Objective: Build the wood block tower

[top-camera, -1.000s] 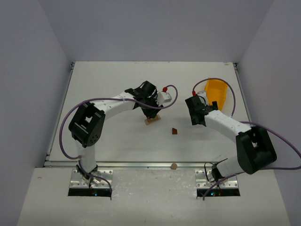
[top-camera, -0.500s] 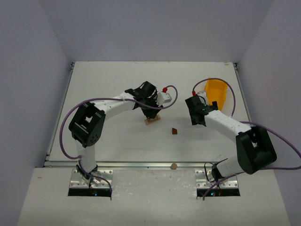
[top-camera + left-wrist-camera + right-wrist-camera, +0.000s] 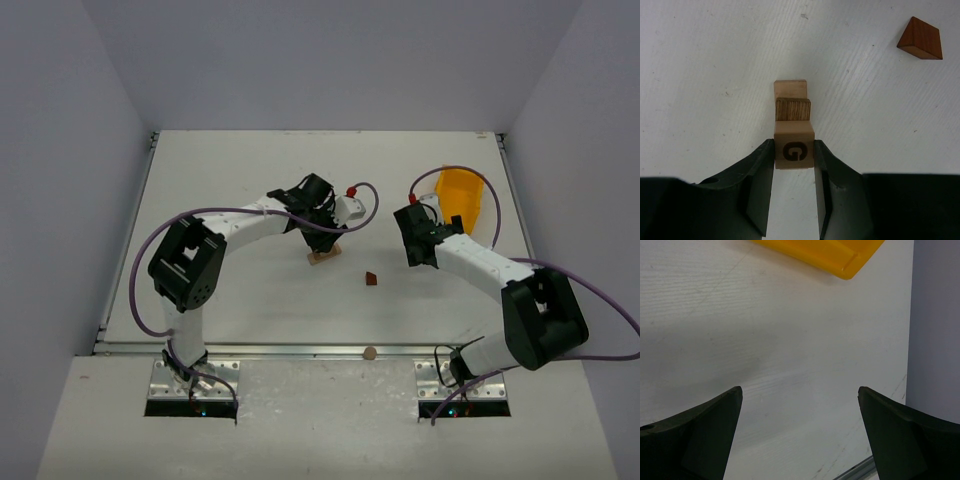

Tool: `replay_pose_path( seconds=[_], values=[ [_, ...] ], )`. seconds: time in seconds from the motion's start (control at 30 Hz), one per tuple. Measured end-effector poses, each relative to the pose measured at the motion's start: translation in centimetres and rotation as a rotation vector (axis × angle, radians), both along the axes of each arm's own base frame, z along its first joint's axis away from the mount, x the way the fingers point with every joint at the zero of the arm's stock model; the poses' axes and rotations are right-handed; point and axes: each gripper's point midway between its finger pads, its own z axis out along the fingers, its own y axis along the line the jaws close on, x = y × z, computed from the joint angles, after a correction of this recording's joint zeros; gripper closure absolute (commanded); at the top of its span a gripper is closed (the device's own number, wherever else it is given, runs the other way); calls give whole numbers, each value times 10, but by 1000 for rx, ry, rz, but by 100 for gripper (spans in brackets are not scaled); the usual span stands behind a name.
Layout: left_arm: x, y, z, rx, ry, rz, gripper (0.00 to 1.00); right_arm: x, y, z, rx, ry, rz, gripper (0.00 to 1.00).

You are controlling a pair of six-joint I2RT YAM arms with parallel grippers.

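The wood block tower [image 3: 323, 257] stands mid-table: a flat pale plank [image 3: 790, 89] with a small end-grain block [image 3: 793, 109] on it. My left gripper [image 3: 794, 148] is shut on a pale block marked G [image 3: 794, 132], held at the near end of that stack; I cannot tell whether it rests on it. In the top view the left gripper [image 3: 326, 238] is right over the tower. The dark reddish-brown wedge [image 3: 371, 279] lies alone on the table to the right, and also shows in the left wrist view [image 3: 921, 45]. My right gripper [image 3: 414, 252] is open and empty over bare table [image 3: 800, 395].
A yellow plastic bin [image 3: 463, 200] stands at the back right, its edge showing in the right wrist view [image 3: 825, 252]. A small round wooden disc [image 3: 369, 352] lies at the table's near edge rail. Grey walls enclose the table on three sides.
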Motion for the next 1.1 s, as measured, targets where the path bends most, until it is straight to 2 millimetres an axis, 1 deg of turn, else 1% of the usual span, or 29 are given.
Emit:
replay_pose_path(
  seconds=[0.1,0.13,0.23,0.37,0.4,0.47,0.5,0.6,0.63,0.67,0.7,0.73,0.8,0.87,0.93,1.0,1.03,1.1],
  values=[
    [0,0,0,0,0,-1,77,0,0,0,0,1,0,1],
    [0,0,0,0,0,-1,69,0,0,0,0,1,0,1],
    [0,0,0,0,0,-1,56,-1,-1,0,-3,7,0,1],
    [-1,0,-1,3,2,-1,50,-3,-1,-1,-6,15,0,1],
    [-1,0,-1,3,3,0,46,-3,-1,-1,-6,16,0,1],
    [-1,0,-1,3,3,-1,44,-4,-2,-1,-8,19,0,1],
    [-1,0,-1,3,3,-1,41,-4,-2,-1,-9,21,0,1],
    [-1,0,-1,3,3,-1,34,-5,-2,-2,-11,26,0,1],
    [-1,0,-1,3,3,0,29,-5,-2,-2,-11,28,0,1],
    [-1,0,-1,3,3,0,26,-5,-2,-2,-12,28,0,1],
    [-1,0,-1,3,3,0,26,-5,-2,-2,-11,29,0,1],
    [-1,0,-1,3,3,1,22,-6,-2,-2,-11,29,0,1],
    [-1,0,-1,3,3,0,9,-6,-2,-3,-9,30,1,1],
    [-1,0,-1,3,3,-1,0,-6,-1,-3,-5,32,3,1],
    [-1,0,1,0,1,-1,0,-6,-1,-2,-1,30,4,1],
    [-1,-1,7,-10,-8,-2,0,-6,0,0,8,21,6,1],
    [-1,-1,11,-18,-14,-3,0,-6,0,2,12,15,7,1],
    [1,-4,25,-41,-37,1,0,-5,2,6,26,2,10,1]
  ],
)
